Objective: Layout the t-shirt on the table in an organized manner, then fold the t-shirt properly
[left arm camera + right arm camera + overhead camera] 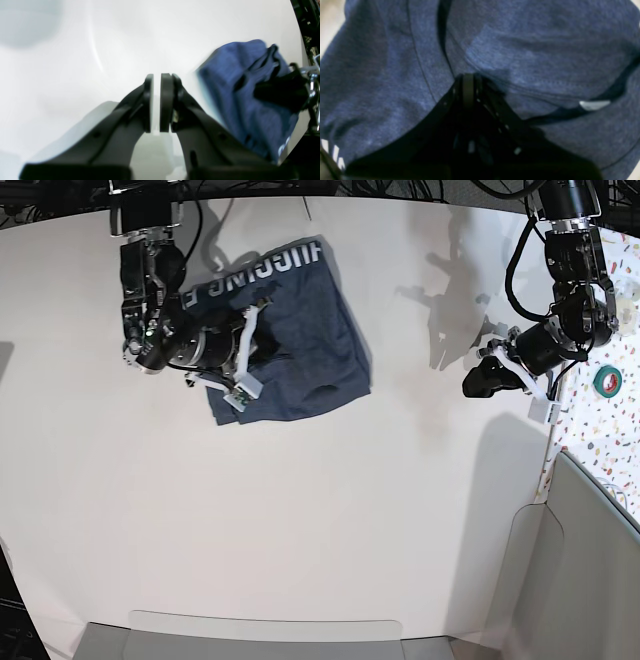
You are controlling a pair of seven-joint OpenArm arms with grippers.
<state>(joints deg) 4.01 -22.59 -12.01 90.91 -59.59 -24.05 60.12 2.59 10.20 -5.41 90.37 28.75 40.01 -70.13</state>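
The navy-blue t-shirt (310,330) lies rumpled on the far left part of the white table (300,510), with white lettering along its far edge. My right gripper (257,343) is moving quickly, taking the shirt along with it. In the right wrist view its fingertips (468,76) are shut, pinching a fold of the blue t-shirt (532,50). My left gripper (476,384) hangs over bare table to the right, well away from the shirt. In the left wrist view this left gripper (157,77) is shut with only a thin slit and nothing held; the t-shirt (245,82) bunches up at the right.
A speckled white strip (620,340) at the right edge carries a green tape roll (606,380). Grey panels stand at the right (590,560) and along the near edge (260,635). Cables hang along the far edge.
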